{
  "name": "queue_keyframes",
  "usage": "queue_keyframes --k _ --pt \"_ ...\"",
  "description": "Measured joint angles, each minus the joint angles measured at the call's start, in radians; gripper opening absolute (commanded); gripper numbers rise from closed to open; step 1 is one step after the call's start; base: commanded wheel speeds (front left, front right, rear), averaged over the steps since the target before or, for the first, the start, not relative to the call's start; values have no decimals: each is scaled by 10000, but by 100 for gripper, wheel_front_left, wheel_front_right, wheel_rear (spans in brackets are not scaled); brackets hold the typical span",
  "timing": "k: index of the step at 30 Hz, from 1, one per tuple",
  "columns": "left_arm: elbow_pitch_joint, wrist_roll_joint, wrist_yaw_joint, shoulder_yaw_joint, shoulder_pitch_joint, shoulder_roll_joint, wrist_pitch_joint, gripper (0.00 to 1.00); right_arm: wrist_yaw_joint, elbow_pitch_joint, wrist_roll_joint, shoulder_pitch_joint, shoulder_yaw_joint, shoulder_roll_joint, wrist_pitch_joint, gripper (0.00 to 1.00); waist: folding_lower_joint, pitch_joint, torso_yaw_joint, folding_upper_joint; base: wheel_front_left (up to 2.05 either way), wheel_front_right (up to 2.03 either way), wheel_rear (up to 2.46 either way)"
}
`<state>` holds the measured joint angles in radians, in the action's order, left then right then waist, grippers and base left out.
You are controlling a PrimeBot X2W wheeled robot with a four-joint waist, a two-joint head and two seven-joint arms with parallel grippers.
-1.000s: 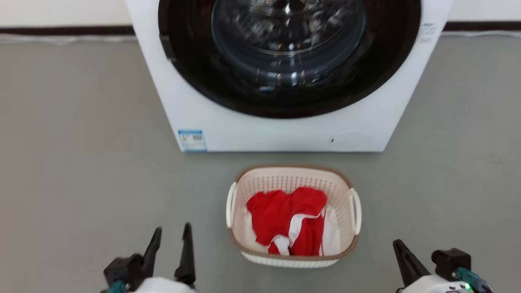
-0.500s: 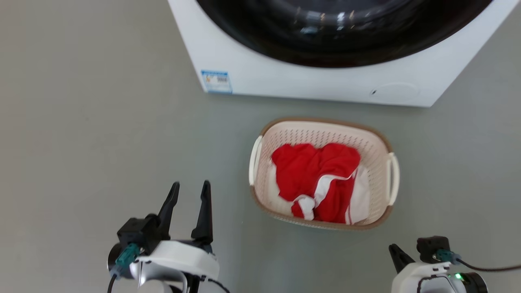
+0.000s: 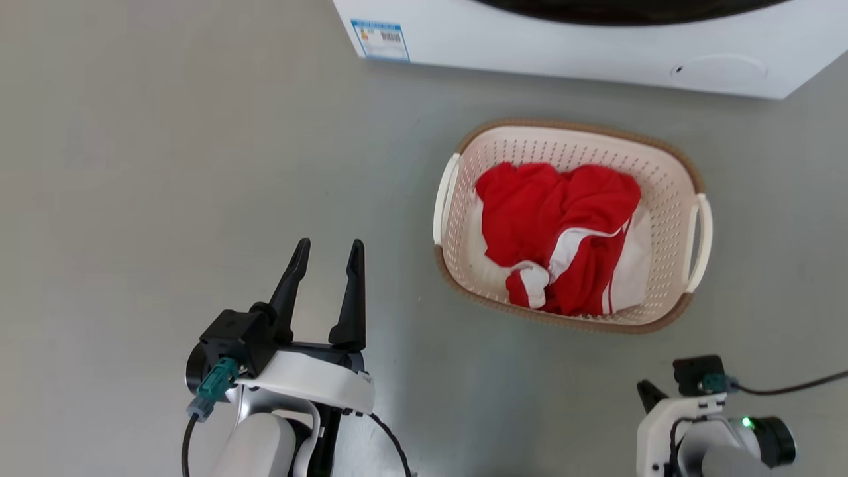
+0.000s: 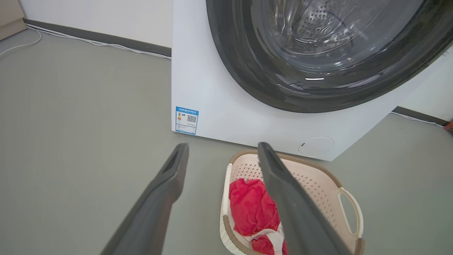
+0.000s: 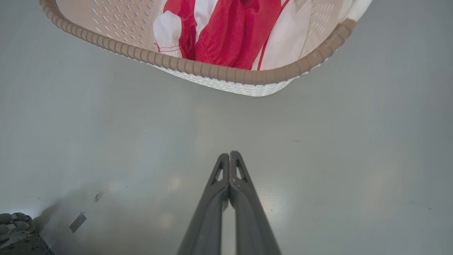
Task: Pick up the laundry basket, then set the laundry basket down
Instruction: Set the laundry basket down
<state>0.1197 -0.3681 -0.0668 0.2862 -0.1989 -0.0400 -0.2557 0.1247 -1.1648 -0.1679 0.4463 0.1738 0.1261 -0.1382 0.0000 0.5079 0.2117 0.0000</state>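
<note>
Cream plastic, the laundry basket (image 3: 666, 199) sits ungripped just before the washing machine (image 3: 563, 40); left gripper (image 3: 329, 244) spread, right gripper (image 5: 229, 156) pinched together, which could shove it against the machine instead of catching a handle (image 3: 702, 244).

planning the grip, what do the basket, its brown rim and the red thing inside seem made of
The laundry basket looks like moulded plastic, cream and matte, its walls full of small regular holes. Its brown rim looks woven, but the even ribs suggest moulded plastic too. The red garment with white trim looks like soft cloth, creased and folded; the fibre cannot be told.
</note>
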Motion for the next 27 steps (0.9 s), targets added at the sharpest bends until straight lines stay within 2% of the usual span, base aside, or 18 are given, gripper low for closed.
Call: queue_keyframes --k 9,27 --pt "-226 90 -50 52 -234 8 0 100 0 -769 -98 848 19 161 -221 0 0 834 20 0 0 0 0" --pt "-483 171 -219 213 -439 15 0 100 0 -1135 -121 1924 12 242 -523 0 0 1649 -17 0 0 0 0"
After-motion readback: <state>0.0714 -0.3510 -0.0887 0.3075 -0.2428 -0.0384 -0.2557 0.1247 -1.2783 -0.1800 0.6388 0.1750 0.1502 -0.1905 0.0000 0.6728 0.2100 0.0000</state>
